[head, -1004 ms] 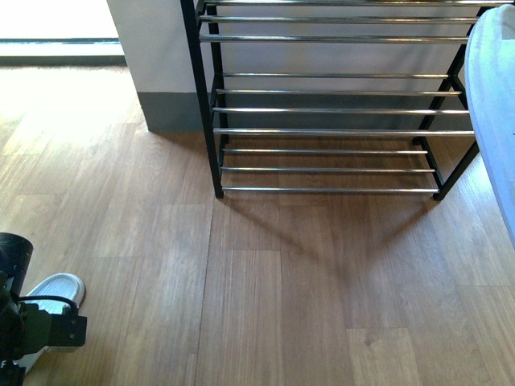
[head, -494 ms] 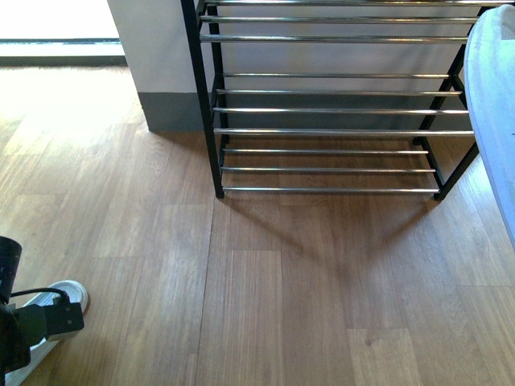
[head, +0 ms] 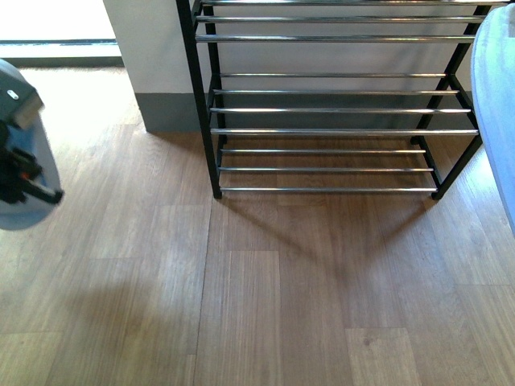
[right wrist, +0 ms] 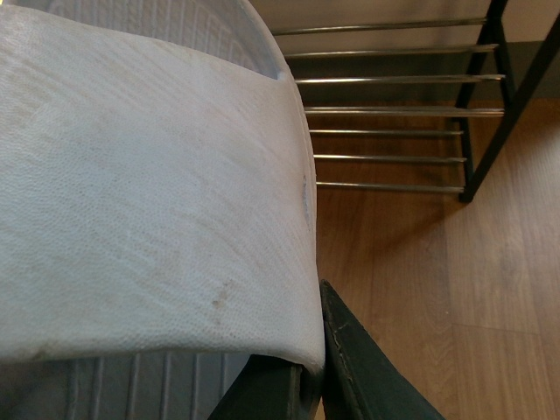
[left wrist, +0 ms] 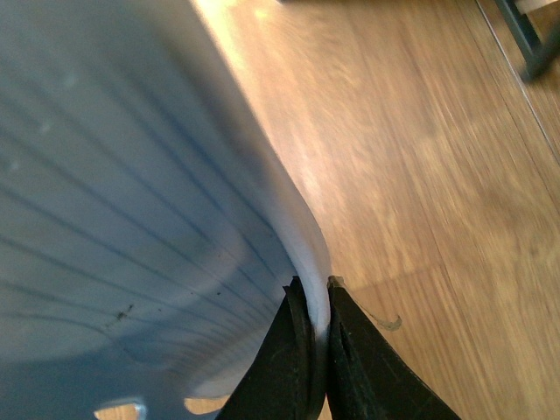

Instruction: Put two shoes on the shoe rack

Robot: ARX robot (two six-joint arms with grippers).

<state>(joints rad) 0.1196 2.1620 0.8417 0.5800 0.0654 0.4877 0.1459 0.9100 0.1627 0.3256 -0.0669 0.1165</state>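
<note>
Chrome gleaming over wood-grain flooring, matt rubber showing beside black plastic.

The shoe rack (head: 322,110) is showing glossy chrome bars in a matt black metal frame, and the floor (head: 282,281) is lying in smooth wood-grain planks with a low sheen. The pale blue slide (left wrist: 131,219) is presenting a matt rubber sole cut with fine grooves and dotted with dark specks. The left gripper (left wrist: 316,290) is looking like matt black plastic. The second slide (right wrist: 149,192) is showing a finely pebbled, faintly scuffed matt strap.
</note>
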